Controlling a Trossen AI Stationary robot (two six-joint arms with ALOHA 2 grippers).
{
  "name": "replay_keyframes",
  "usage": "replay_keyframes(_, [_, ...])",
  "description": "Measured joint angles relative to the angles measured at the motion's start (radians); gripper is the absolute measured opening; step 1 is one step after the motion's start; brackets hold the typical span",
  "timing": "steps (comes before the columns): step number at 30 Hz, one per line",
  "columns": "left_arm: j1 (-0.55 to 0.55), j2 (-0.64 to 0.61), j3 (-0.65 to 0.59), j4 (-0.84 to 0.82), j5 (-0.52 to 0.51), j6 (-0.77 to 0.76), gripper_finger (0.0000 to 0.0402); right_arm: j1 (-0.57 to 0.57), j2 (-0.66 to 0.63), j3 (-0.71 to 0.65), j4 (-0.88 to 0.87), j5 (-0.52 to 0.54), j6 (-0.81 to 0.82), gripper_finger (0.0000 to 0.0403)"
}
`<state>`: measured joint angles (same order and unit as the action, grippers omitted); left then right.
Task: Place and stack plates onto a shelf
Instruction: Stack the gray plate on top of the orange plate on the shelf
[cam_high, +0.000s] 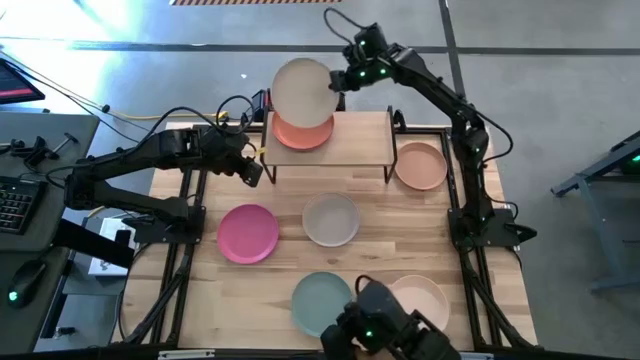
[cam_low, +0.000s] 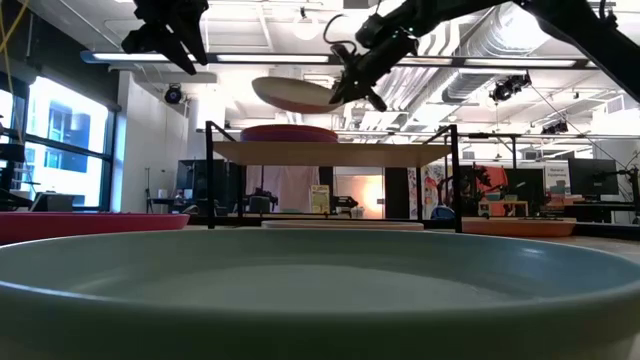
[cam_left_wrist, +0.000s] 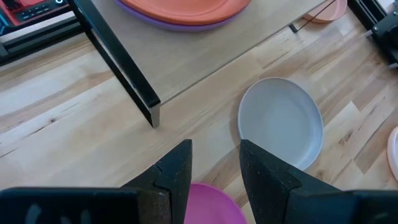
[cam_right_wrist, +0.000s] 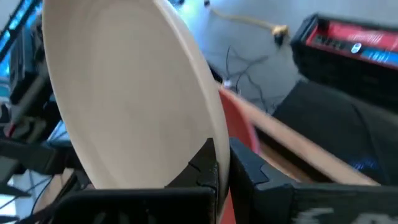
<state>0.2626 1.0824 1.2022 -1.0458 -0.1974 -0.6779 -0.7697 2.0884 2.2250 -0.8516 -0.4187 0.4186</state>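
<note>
Left gripper (cam_high: 251, 172) hangs empty beside the shelf (cam_high: 360, 140), fingers apart, above the pink plate (cam_high: 247, 232). To stack well: level the cream plate (cam_high: 303, 88), centre it over the terracotta plate (cam_high: 300, 135) on the shelf's left end, lower before release. Right gripper (cam_high: 337, 79) is clamped tight on the cream plate's rim, plate tilted, above the stack.

The shelf (cam_high: 350, 140) has its right half bare; a terracotta plate (cam_high: 301, 135) fills its left end. Directly above that end hangs a cream plate (cam_high: 302, 90). Between the pink plate (cam_high: 248, 232) and grey plate (cam_high: 331, 219) runs a strip of open surface (cam_high: 290, 225).
</note>
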Motion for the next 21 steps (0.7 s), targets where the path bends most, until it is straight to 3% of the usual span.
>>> replay_keyframes(21, [-0.001,0.0,0.0,-0.003,0.011,0.018,0.0124,0.088,0.036,-0.001,-0.111,0.12,0.074,0.0])
